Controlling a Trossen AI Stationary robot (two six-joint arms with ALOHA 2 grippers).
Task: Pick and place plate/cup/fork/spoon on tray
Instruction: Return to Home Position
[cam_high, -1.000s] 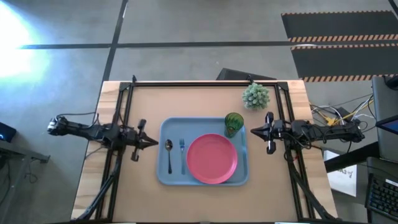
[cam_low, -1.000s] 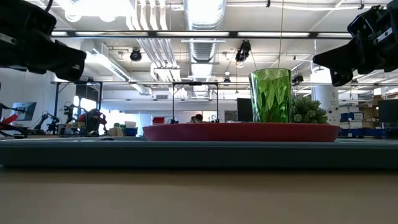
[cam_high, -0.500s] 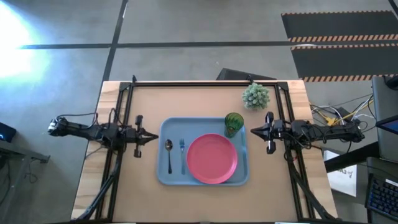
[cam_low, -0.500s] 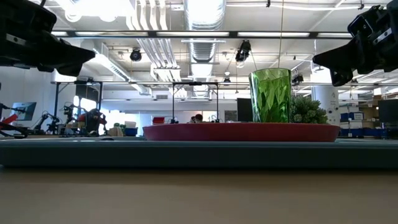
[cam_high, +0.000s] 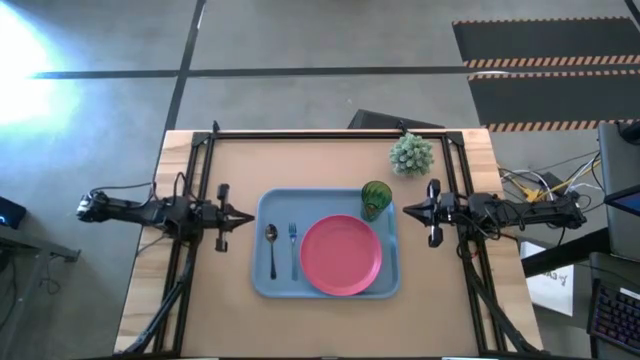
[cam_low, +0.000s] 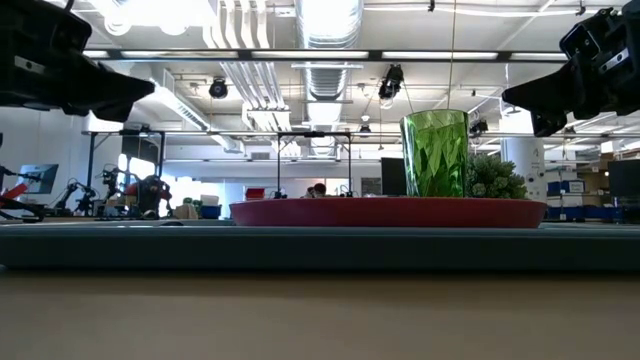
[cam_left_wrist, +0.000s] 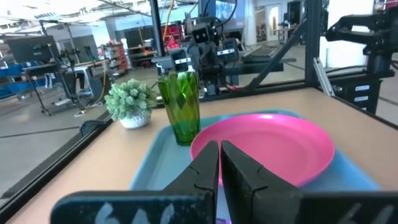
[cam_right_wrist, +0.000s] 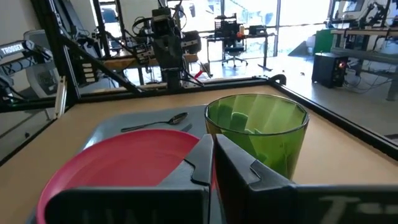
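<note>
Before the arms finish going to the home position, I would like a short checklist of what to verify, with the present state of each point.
1. Plate lying flat inside the tray: ok.
2. Cup upright on the tray, in the corner nearest the potted plant: ok.
3. Spoon and fork side by side on the tray, left of the plate: ok.
4. Left gripper shut, empty, outside the tray's left rim: ok.
5. Right gripper shut, empty, outside the tray's right rim: ok.
</note>
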